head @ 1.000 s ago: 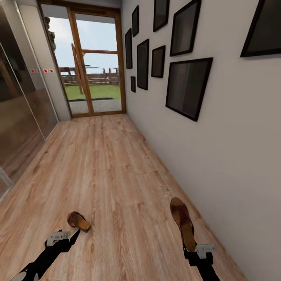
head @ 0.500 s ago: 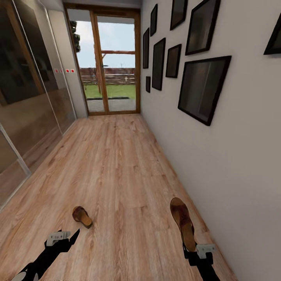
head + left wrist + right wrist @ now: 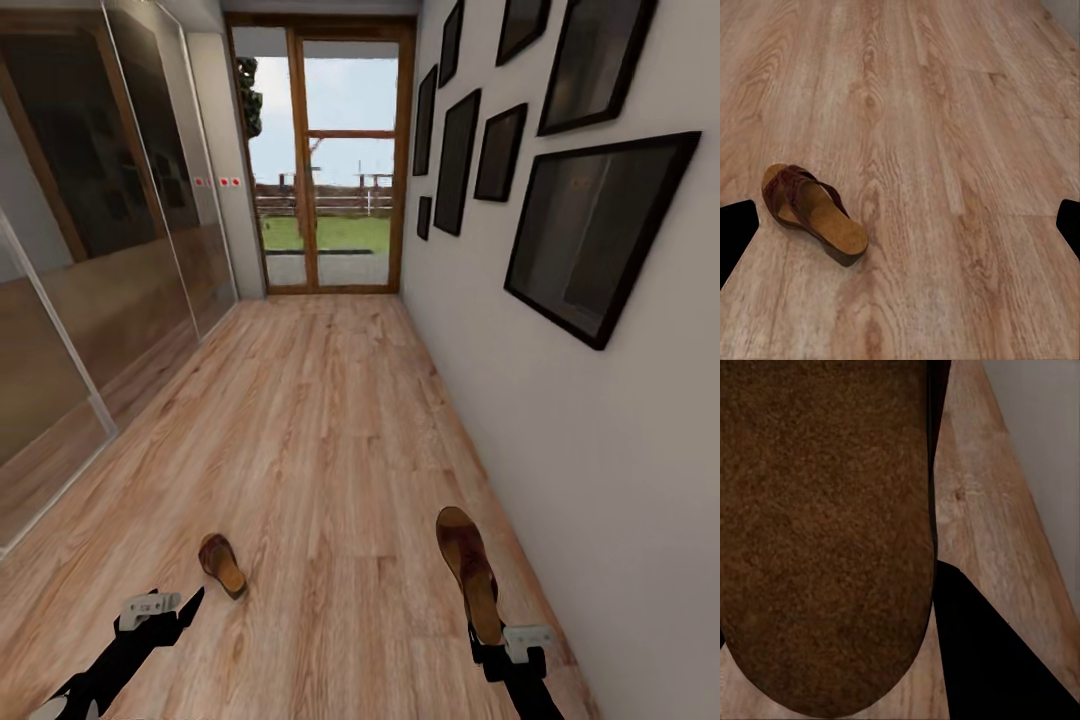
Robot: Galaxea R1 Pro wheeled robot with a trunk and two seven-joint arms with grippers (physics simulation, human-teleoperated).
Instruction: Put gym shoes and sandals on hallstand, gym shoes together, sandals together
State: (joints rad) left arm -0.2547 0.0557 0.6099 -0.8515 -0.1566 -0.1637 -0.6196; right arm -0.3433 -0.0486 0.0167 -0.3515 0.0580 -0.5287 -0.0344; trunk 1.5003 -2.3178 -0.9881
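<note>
You are looking down a narrow corridor with a light brown wood-plank corridor floor (image 3: 330, 440). At the far end stands a wood-framed glass door (image 3: 325, 160) with grass and a fence beyond it. A white wall (image 3: 600, 480) runs along the right side and carries several dark picture frames (image 3: 595, 235). Glossy sliding panels (image 3: 90, 250) line the left side.

Your right gripper (image 3: 492, 640) sits low and near, close to the right wall. Its fingers are clenched on the heel end of a brown sandal (image 3: 468, 570), which points away from you, lifted above the planks. In the right wrist view, this held sandal (image 3: 825, 532) presents a broad, grainy brown surface very close to the camera, with a strip of floor and wall beside it.

Your left gripper (image 3: 165, 612) is low and near on the left side. Its fingers are released and hold nothing; in the left wrist view the two dark fingertips (image 3: 735, 232) sit far apart at the picture's edges.

The second sandal (image 3: 222, 565) lies flat on the corridor floor just beyond the left gripper and apart from it. In the left wrist view this sandal (image 3: 814, 214) shows a woven dark brown strap over a tan insole, resting on the planks between the spread fingers, nearer to one of them.
</note>
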